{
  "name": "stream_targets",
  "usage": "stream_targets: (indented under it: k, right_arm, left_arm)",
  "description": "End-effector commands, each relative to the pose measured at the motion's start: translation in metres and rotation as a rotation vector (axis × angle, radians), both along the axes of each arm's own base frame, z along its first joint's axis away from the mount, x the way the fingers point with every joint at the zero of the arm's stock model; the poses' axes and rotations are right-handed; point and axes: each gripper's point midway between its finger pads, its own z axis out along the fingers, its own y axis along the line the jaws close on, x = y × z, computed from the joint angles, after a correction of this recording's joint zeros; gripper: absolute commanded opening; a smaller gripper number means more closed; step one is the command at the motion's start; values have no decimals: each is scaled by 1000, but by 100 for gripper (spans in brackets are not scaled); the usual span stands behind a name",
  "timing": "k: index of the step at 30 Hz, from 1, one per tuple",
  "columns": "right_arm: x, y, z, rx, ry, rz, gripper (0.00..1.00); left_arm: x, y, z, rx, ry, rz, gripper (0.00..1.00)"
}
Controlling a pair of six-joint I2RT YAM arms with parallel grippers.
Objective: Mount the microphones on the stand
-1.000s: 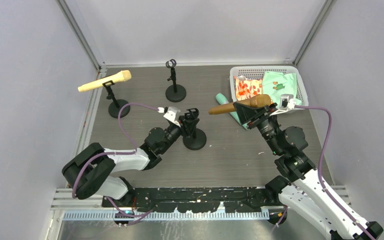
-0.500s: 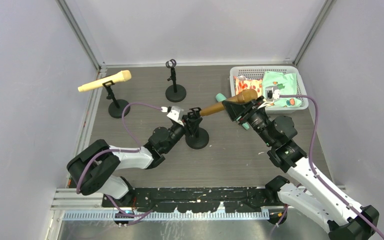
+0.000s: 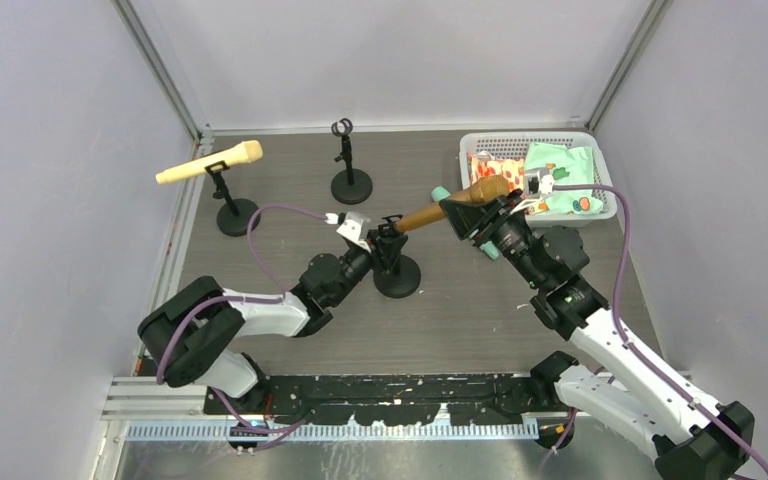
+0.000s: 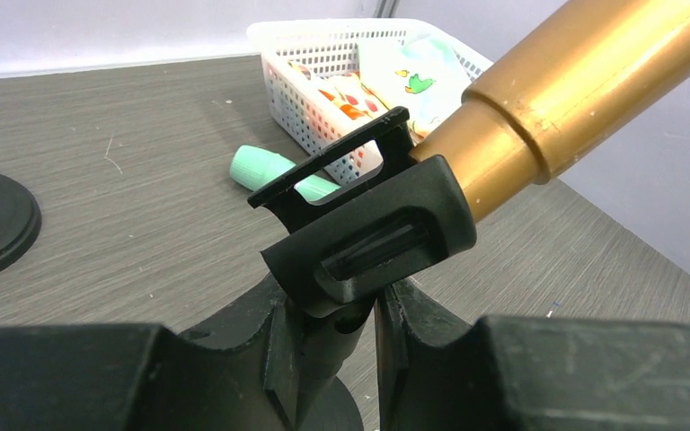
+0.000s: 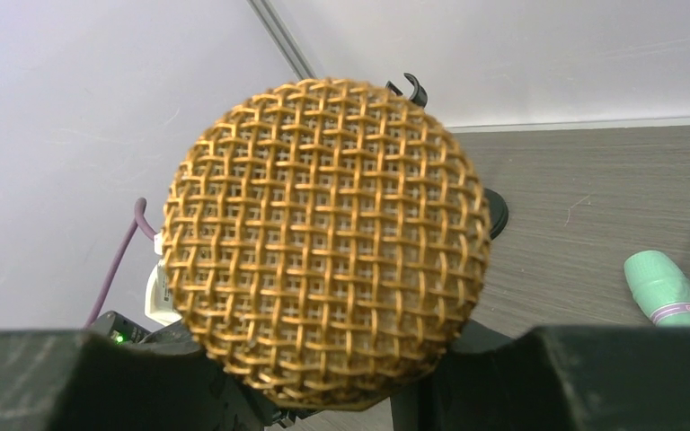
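Golden-brown microphone [image 3: 425, 213] is clamped in the right claw [image 3: 470, 212] just behind its mesh head [image 5: 323, 242], slanting down to the left over the middle of the desk [image 3: 280, 200]. Its tail end meets the clip [image 4: 368, 238] of the near stand [image 3: 397, 278]; whether it is seated there I cannot tell. The left claw [image 4: 332, 332] is closed on that stand's post just below the clip, bracing it. The body looks rigid, smooth and probably slick, so a hold on the thick collar under the head seems safest; the mesh would likely dent if squeezed. The clip looks like stiff plastic and probably needs a firm, straight push along its axis. Just beyond the clip, the mint-green microphone [image 3: 441, 194] lies on the desk beside the white basket [image 3: 600, 160], so there is little room to the far right. An empty stand [image 3: 348, 160] is farther back. The cream-yellow microphone [image 3: 210, 162] sits on the far-left stand [image 3: 232, 212], well apart. The near desk is open.
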Motion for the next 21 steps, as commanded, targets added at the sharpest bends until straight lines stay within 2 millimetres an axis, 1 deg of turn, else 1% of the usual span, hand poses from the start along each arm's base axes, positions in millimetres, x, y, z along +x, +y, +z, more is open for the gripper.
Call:
stream_targets:
  k: [1,4,11,14,18,21]
  right_arm:
    - [-6,1,43,50,-110,20,1]
    - [-6,4,41,39,-104,32,1]
    - [3,11,19,-8,-67,31,1]
    - [7,14,13,-26,-60,30,1]
    - [7,19,8,-62,-56,38,1]
    - [6,24,-3,-114,-46,34,1]
  left_arm:
    - [-16,-18,-25,-13,129,-82,0]
    - [-16,-19,-25,-16,131,-82,0]
    - [-16,-21,-24,-24,138,-82,0]
    - [-16,-22,-25,-22,139,-80,0]
    - [-17,-24,-27,-18,141,-81,0]
    - [-17,-26,-26,-16,138,-85,0]
